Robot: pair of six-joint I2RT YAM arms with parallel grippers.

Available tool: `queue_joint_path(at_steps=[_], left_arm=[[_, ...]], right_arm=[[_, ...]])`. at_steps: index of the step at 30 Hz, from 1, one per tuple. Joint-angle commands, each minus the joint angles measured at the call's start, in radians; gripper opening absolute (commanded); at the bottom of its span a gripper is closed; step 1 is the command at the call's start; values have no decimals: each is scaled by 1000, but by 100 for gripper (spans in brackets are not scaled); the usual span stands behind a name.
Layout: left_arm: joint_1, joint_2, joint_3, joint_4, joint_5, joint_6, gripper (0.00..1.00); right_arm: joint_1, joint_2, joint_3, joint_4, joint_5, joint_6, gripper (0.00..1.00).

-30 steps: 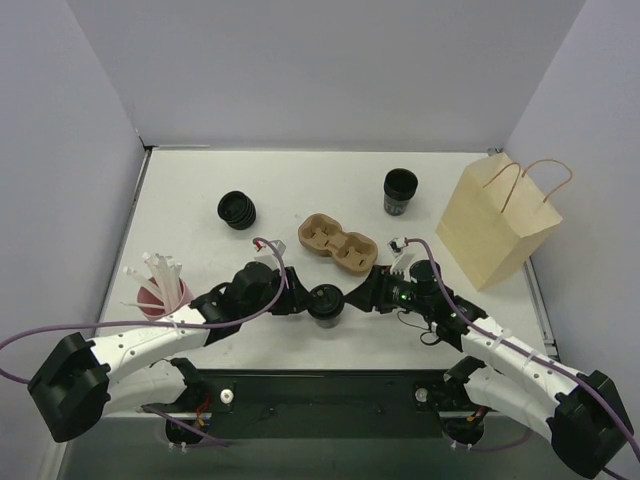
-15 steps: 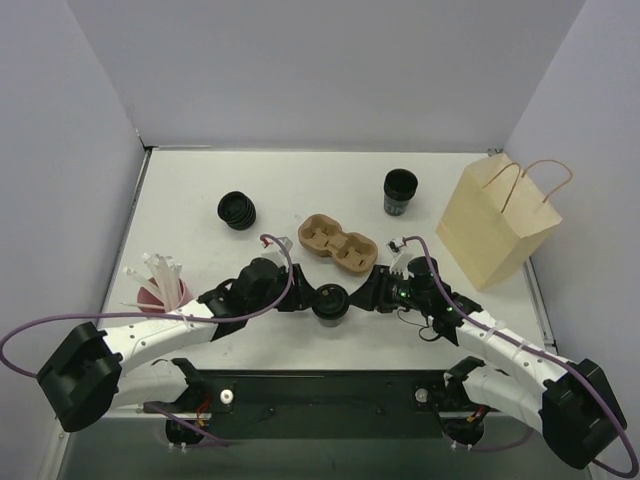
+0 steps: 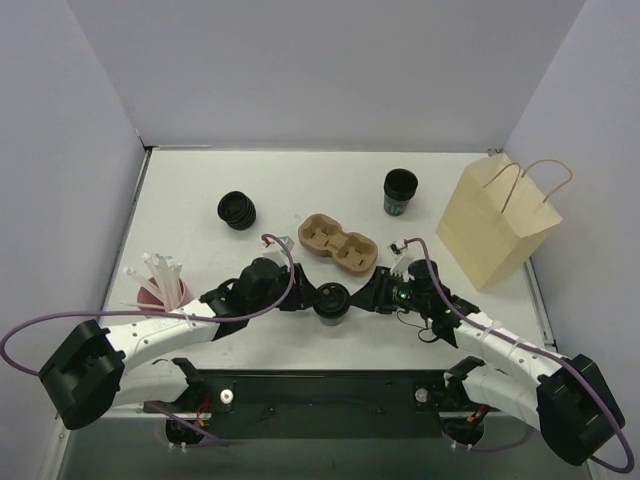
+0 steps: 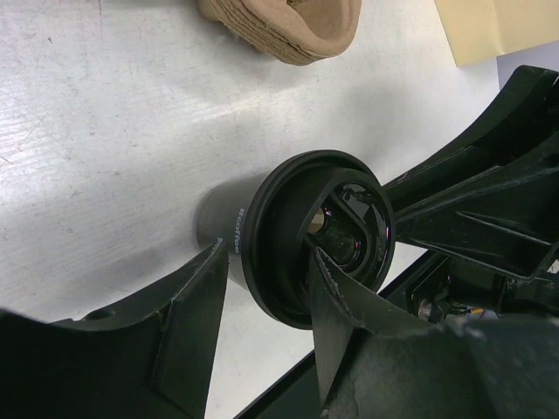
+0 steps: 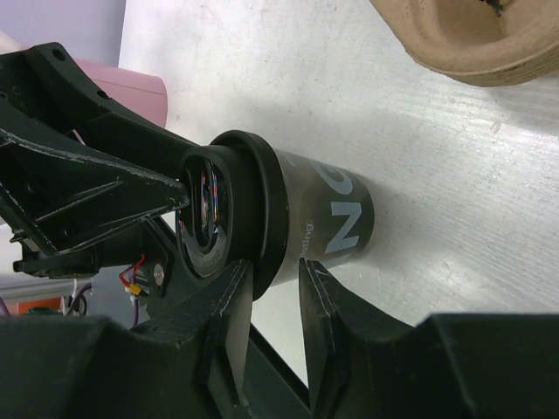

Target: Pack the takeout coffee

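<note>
- Right claw (image 5: 275,271): narrowed over the last second. The rim of the lid (image 5: 262,201) sits between its fingers; grip not confirmed.
- Left claw (image 4: 266,266): half-wide, a finger against each side of the cup, barely changed.
- Coffee cup (image 3: 329,301): lidded, upright on the tabletop (image 3: 200,190) between both claws, shifted slightly to the right.
- Carrier (image 3: 338,244): just beyond, both wells vacant; packing apparently not begun.
- Paper bag (image 3: 497,225): far right, upright.

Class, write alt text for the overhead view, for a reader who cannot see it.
A left gripper and right gripper flank a small lidded black cup near the front edge of the table. Behind lie a pulp carrier, loose lids, stacked cups and a paper bag.
</note>
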Motion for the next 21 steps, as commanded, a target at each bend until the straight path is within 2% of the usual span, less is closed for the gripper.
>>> queue_joint_path(at_steps=[1,4,10,15,21], left_arm=[[-9,49,-57,-171,-47,40,50],[-10,61,-79,-152,-45,29,50],[-13,139,-114,-113,-42,4,50],[-28,192,-140,-41,-33,-33,49],[-32,183,-136,-56,-43,-28,49]], right_arm=[[-4,13,-37,49,31,12,26],[-6,1,-105,91,69,43,19],[-6,21,-254,275,129,106,11],[-6,87,-312,373,163,138,9],[2,124,-366,456,184,202,8]])
